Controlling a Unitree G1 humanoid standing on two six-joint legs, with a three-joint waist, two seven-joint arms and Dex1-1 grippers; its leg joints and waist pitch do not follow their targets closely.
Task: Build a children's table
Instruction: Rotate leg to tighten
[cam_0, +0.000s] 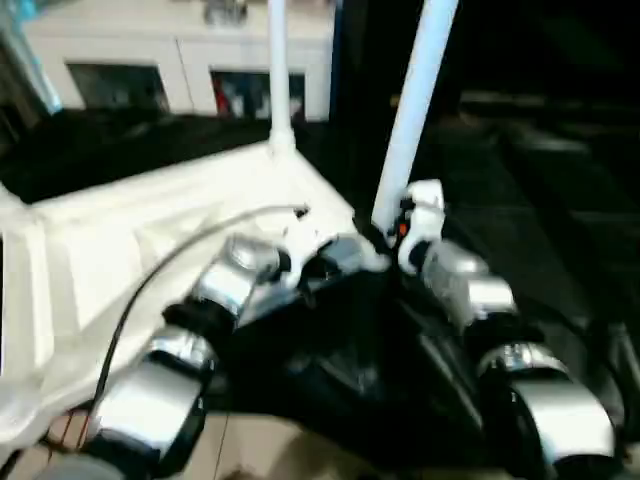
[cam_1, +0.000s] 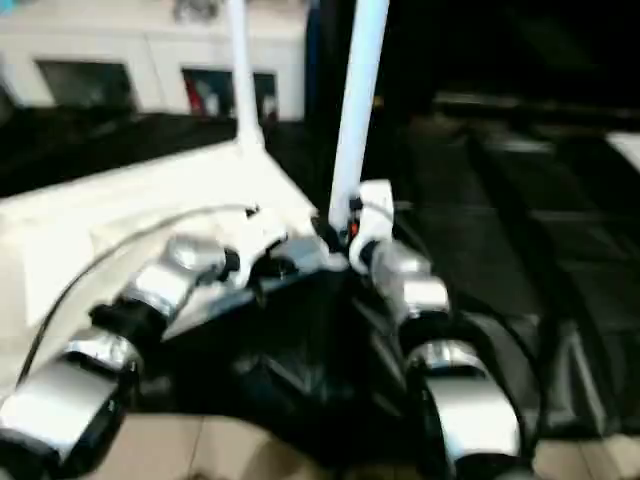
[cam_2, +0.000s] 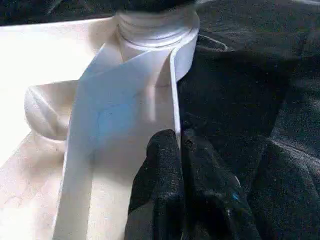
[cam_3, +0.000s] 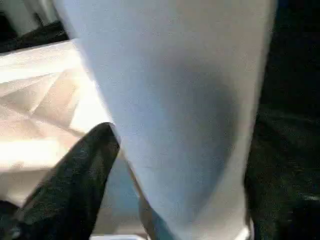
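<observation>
Honestly no readable writing anywhere. The table top (cam_0: 150, 250) lies upside down, two legs (cam_0: 415, 110) standing in its corner sockets; left claw (cam_2: 177, 145) is clenched on the top's rim, while right claw (cam_3: 165, 200) straddles the nearer leg, can't tell if it's gripping.

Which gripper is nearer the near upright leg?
Right. The right gripper is at the near leg's base; the left gripper pinches the tabletop's rim beside that corner.

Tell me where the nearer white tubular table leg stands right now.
The nearer white tubular leg stands upright at the near corner of the upside-down white plastic tabletop, just ahead of the right gripper; the second leg rises behind it to the left.
</observation>
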